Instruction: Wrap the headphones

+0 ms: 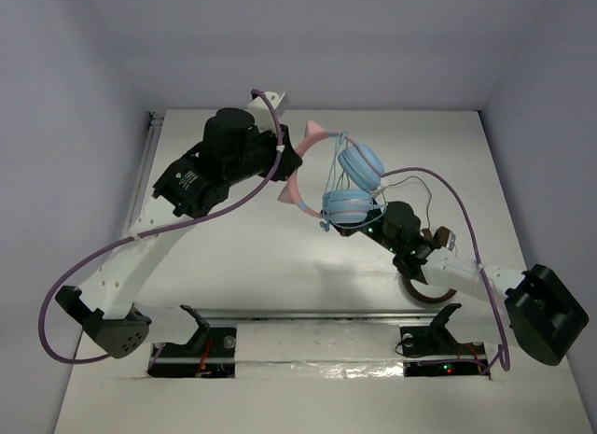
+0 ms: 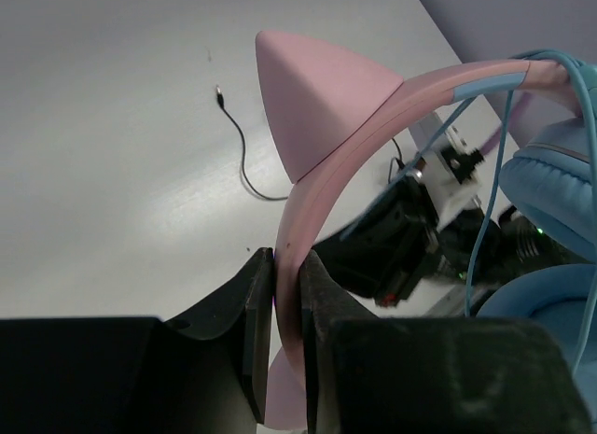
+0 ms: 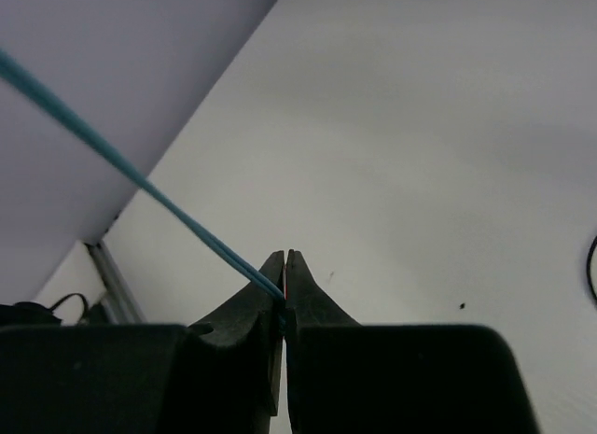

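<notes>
The headphones have a pink headband (image 1: 295,175) with cat ears and two light-blue earcups (image 1: 361,166), and they are held up above the table. My left gripper (image 1: 281,161) is shut on the headband (image 2: 287,252), just below a pink ear (image 2: 317,98). The earcups (image 2: 552,182) hang to the right in the left wrist view. My right gripper (image 1: 353,225) sits just under the lower earcup. It is shut on the thin light-blue cable (image 3: 140,177), which runs taut up and to the left from its tips (image 3: 284,266). The cable (image 1: 332,173) loops beside the earcups.
Brown-and-silver headphones (image 1: 432,266) lie on the table under my right arm. A loose thin black cable (image 2: 238,149) lies on the white table beyond the headband. Purple arm cables (image 1: 84,266) arc beside both arms. Walls close the table on three sides.
</notes>
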{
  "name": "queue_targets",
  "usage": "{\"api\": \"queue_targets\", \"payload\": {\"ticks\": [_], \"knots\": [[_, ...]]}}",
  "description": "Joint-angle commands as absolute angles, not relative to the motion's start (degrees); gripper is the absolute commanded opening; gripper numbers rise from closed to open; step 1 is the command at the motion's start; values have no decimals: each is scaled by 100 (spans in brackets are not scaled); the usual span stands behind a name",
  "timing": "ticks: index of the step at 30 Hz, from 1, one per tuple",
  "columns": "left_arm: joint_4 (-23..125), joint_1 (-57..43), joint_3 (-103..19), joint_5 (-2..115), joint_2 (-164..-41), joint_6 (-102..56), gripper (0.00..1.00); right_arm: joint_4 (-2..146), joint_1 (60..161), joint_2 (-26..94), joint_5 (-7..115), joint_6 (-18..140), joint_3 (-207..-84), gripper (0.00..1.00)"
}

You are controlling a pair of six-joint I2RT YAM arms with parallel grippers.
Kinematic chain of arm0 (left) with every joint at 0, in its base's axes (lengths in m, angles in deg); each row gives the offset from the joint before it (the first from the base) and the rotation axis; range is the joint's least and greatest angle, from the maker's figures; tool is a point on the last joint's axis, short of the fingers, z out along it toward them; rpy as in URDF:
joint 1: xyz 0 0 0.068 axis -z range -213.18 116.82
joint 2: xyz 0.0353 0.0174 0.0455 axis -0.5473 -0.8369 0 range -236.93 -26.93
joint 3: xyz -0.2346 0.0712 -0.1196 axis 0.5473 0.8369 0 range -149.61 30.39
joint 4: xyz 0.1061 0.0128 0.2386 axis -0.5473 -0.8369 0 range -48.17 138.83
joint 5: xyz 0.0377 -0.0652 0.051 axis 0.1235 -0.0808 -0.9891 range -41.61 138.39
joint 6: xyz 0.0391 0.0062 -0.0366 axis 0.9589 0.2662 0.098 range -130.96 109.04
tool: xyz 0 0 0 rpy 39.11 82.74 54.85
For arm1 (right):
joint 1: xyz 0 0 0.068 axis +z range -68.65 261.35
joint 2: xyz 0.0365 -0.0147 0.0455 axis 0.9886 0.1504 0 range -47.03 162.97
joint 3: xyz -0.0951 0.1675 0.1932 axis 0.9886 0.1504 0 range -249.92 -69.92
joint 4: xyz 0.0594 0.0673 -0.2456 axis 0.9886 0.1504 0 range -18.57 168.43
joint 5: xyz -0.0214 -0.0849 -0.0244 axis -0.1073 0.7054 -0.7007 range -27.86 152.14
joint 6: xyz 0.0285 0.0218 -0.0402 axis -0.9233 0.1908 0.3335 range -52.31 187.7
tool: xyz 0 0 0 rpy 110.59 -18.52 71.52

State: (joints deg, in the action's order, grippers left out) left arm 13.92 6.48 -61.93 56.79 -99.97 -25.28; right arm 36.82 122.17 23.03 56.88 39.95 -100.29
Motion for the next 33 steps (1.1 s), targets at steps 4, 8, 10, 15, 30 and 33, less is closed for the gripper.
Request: {"api": "queue_targets", "payload": {"ticks": [4,8,10,15,30,33], "knots": [[3141,637,-6349,4480,-10208,-3038,0,3030,12169,1757,5318,2095,-9603,0],[3748,637,-5980,3802,-10094,-3205,0,2908,12169,1668,5142,1217,-9497,0],[4020,637,-5935,3487,-10146,-3257,0,2767,12169,1782,4932,672,-9506,0],[4408,637,-5716,2933,-10471,-3231,0,1521,12169,2484,4395,-470,-9339,0],[6122,584,-4118,2254,-10814,-3758,0,-1320,12389,3601,4289,-2239,-9022,1],[6499,584,-3434,2403,-10701,-4030,0,-1627,12389,3838,4253,-2545,-9251,0]]}}
